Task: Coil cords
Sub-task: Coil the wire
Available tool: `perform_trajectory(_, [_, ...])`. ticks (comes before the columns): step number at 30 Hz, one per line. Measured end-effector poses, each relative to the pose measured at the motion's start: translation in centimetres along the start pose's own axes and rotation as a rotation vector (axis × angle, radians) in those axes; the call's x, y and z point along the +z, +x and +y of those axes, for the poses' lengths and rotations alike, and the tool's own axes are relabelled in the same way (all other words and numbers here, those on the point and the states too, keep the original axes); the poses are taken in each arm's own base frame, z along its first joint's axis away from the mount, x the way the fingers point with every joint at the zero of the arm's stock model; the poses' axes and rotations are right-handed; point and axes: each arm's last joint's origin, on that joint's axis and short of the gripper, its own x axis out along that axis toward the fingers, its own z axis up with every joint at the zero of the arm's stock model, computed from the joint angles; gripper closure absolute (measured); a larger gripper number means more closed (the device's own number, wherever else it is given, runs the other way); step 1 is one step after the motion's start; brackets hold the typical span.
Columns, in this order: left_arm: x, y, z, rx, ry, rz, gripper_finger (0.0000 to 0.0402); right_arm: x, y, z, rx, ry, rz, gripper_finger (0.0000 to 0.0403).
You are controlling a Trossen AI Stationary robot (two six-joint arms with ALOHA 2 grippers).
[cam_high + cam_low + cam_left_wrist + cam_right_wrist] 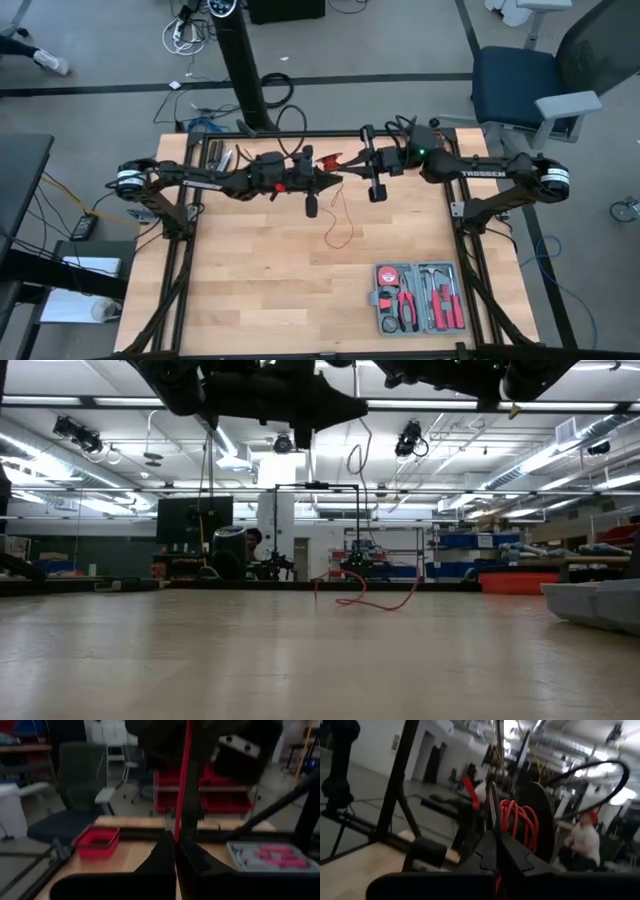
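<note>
High view: two dark arms meeting above the back half of the worktop (250,290), near its middle. Left gripper (333,180) with fingers pressed together on one thin red cord (340,225); right gripper (350,163) just opposite, fingers likewise together on the red bundle between the two tips. From there one loose strand dropping to the wood and curling toward the centre of the worktop. One grey tool case (418,297) open at the front right corner, with red-handled tools inside, well apart from the cord. One office chair (520,85) beyond the back right corner.

Low view: both arms dark overhead. One red loop of cord (365,595) lying on the far part of the worktop, a thin strand rising from it. Edge of the grey case (595,603) at the right side.

Left wrist view: two dark fingers (165,857) closed tight, clamping one taut red strand (184,780) running straight away toward the other gripper's dark body. One red tray (97,840) at the table's edge; the tool case (270,855) farther along.

Right wrist view: own fingers (507,852) shut together, several red turns of cord (517,820) wound just beyond them. One person (582,840) in the room behind.
</note>
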Motion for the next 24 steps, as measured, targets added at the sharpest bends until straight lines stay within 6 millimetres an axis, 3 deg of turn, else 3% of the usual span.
perform_trajectory(10, [1.2,-2.3,0.1,0.004,0.113,0.248,0.0401,-0.7,-2.8,-1.0,-0.027,0.177,0.253,0.0402])
perform_trajectory(17, [2.3,-2.2,0.3,0.014,0.347,0.352,0.0401,-2.1,-3.8,-1.2,-0.015,0.38,0.381,0.0402])
perform_trajectory(24, [3.3,-2.1,0.4,0.052,0.479,0.361,0.04,-2.9,-4.2,-0.8,-0.013,0.459,0.467,0.0402])
